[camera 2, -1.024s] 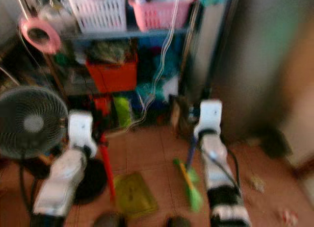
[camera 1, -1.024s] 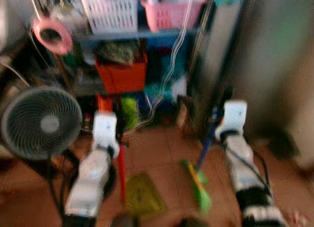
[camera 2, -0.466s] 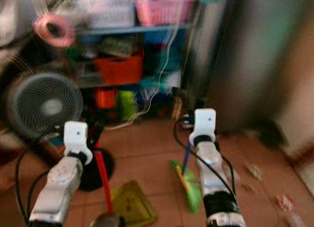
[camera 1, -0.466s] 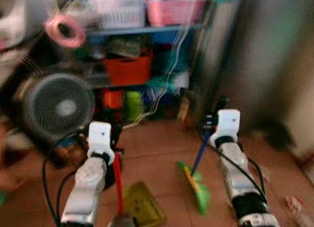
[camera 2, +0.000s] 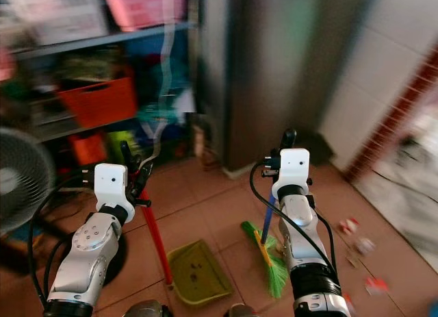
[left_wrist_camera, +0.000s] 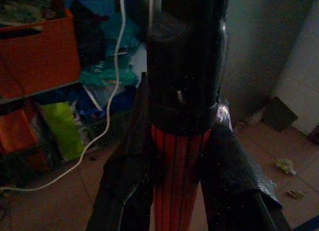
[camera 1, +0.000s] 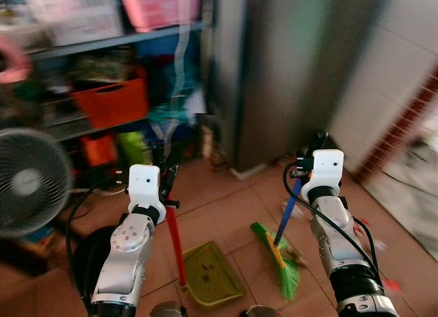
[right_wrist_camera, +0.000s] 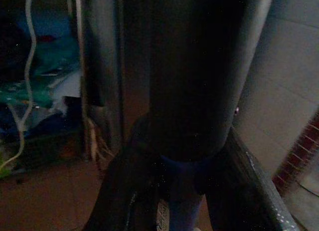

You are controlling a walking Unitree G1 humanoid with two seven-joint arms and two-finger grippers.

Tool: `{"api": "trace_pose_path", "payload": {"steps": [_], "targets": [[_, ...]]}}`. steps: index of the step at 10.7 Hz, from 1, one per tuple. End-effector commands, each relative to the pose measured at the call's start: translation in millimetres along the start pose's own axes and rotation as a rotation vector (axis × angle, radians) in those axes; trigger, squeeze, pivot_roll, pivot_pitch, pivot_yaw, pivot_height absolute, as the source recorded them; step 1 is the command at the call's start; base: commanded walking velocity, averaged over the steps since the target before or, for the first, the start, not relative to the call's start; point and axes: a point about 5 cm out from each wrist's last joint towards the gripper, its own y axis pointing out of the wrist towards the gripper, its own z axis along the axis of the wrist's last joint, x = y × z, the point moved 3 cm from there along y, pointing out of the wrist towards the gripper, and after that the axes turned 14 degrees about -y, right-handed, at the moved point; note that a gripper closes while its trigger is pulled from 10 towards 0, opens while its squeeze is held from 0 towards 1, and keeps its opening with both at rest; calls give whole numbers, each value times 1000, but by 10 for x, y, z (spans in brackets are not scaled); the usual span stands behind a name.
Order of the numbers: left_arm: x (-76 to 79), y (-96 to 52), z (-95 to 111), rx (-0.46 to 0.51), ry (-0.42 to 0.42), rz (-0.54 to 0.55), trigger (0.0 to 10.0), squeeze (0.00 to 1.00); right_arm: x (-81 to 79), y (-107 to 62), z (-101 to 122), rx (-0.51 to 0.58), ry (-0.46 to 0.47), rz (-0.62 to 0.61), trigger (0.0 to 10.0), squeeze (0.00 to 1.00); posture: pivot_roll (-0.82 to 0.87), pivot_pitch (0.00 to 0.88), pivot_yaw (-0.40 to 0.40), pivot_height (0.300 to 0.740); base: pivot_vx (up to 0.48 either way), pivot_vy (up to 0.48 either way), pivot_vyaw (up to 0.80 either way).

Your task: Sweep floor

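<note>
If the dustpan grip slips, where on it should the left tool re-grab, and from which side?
Re-grab the dustpan's red handle high up, just below its black cap, where the left tool is clamped now. The pole stands near upright, so come in level from the robot's side, fingers straddling it.

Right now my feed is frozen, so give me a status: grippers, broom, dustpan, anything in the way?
Left gripper shut on red dustpan handle. Right gripper shut on blue broom handle. Green broom head beside dustpan. Litter ahead right; fan at left.
</note>
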Motion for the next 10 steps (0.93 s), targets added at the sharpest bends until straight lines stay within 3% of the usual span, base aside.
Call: {"api": "trace_pose_path", "payload": {"steps": [1,2,3,4,8,10], "targets": [[-17,5,87,24,-29,7,10000,0,27,13,7,-11,-7,-16,10000,0,13,0,9,740,0,0,-800],[-15,-9,75,24,-71,31,10000,0,74,-13,-52,-37,-1,-47,10000,0,15,0,8,740,0,0,-800],[4,-32,69,24,-20,-33,10000,0,75,-43,-87,-47,4,-55,10000,0,18,0,18,740,0,0,-800],[-11,-33,48,12,-34,-34,10000,0,75,-52,-91,-46,4,-57,10000,0,15,0,23,740,0,0,-800],[6,44,138,26,-10,-56,10000,0,74,26,7,-17,5,-60,10000,0,10,0,34,740,0,444,-767],[-8,36,133,28,-5,-40,10000,0,85,32,12,-12,1,-64,10000,0,14,0,31,740,0,480,0]]}}
